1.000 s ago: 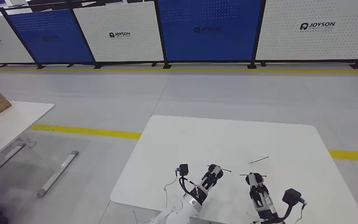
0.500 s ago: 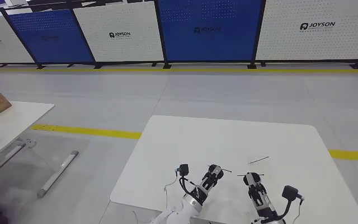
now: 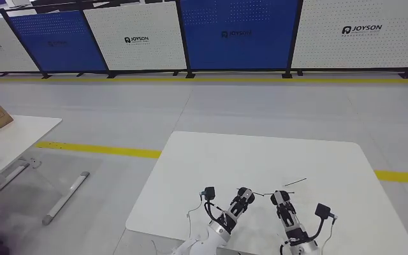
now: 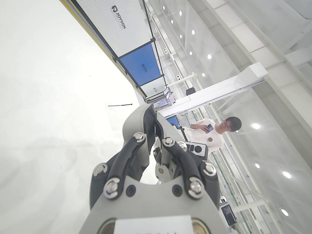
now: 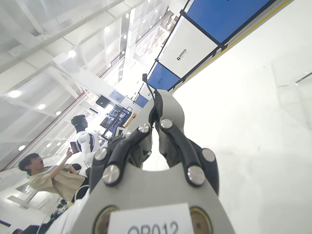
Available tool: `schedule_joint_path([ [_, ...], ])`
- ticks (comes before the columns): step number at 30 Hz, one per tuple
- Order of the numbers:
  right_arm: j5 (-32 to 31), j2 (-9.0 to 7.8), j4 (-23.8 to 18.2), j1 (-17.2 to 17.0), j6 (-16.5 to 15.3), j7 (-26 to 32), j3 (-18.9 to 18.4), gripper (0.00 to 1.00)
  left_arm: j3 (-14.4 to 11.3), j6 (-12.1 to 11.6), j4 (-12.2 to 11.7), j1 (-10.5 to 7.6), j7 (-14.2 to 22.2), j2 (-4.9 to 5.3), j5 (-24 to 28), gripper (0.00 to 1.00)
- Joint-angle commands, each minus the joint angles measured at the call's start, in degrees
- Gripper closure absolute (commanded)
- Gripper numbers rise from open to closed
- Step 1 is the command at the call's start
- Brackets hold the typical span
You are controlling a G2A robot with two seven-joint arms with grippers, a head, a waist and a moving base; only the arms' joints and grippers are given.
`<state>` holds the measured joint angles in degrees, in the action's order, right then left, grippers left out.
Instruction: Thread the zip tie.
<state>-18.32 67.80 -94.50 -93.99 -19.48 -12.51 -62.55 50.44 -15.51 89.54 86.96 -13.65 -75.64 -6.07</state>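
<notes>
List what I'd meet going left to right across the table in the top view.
Left gripper → right gripper, gripping the zip tie → loose zip tie, lying on the table.

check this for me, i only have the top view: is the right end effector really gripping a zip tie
observer: yes. The right wrist view shows the right end effector shut on a black zip tie, with the tie's head poking out past its tip.
operator: and the left one
observer: the left wrist view shows the left end effector shut tight, with no gap. I cannot make out a tie inside it from there.
</notes>
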Motion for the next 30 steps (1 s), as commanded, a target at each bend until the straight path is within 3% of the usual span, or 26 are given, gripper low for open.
schedule_joint_path([
  [1,0.33,-0.1,-0.18,-0.47,0.0,-0.72,-0.48,1.0,0.0,0.0,0.0,0.0,0.0,0.0,0.0,1.0],
  [4,0.34,-0.45,-1.25,-1.9,0.0,-1.19,-1.35,1.0,0.0,0.0,0.0,0.0,0.0,0.0,0.0,1.0],
  [13,0.34,-0.45,-1.25,-1.9,0.0,-1.19,-1.35,1.0,0.0,0.0,0.0,0.0,0.0,0.0,0.0,1.0],
  [19,1.39,-0.06,0.2,-0.73,0.96,1.52,-0.96,1.0,0.0,0.0,0.0,0.0,0.0,0.0,0.0,1.0],
  [30,2.58,0.22,0.85,-0.21,0.0,3.47,-0.95,1.0,0.0,0.0,0.0,0.0,0.0,0.0,0.0,1.0],
])
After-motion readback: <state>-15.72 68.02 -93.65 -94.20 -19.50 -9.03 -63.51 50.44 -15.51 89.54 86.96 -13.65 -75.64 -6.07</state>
